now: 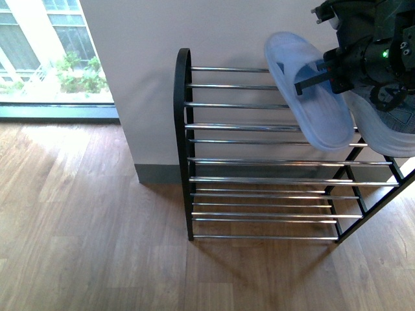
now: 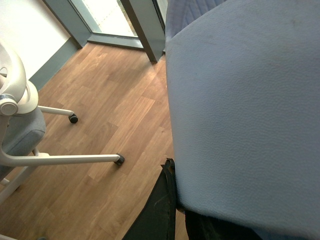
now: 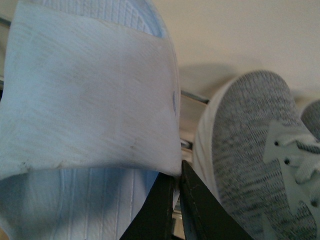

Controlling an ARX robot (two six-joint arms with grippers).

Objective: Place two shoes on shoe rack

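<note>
The shoe rack [image 1: 183, 129] stands against the wall, with black side frames and chrome bars. A pale blue slide hangs over its upper right part. My left gripper [image 1: 310, 81] is shut on the strap of another slide [image 1: 311, 107]; in the left wrist view that slide [image 2: 240, 100] fills the picture above the gripper [image 2: 175, 200]. My right gripper [image 3: 177, 200] is shut on the strap edge of the slide [image 3: 85, 100] over the rack. A grey knit sneaker [image 3: 250, 150] sits right beside it.
A large window [image 1: 52, 52] meets the wood floor [image 1: 84, 227] to the left of the rack. A white office chair [image 2: 15, 125] with castor legs stands on the floor in the left wrist view. The rack's lower tiers [image 1: 259, 207] hold nothing.
</note>
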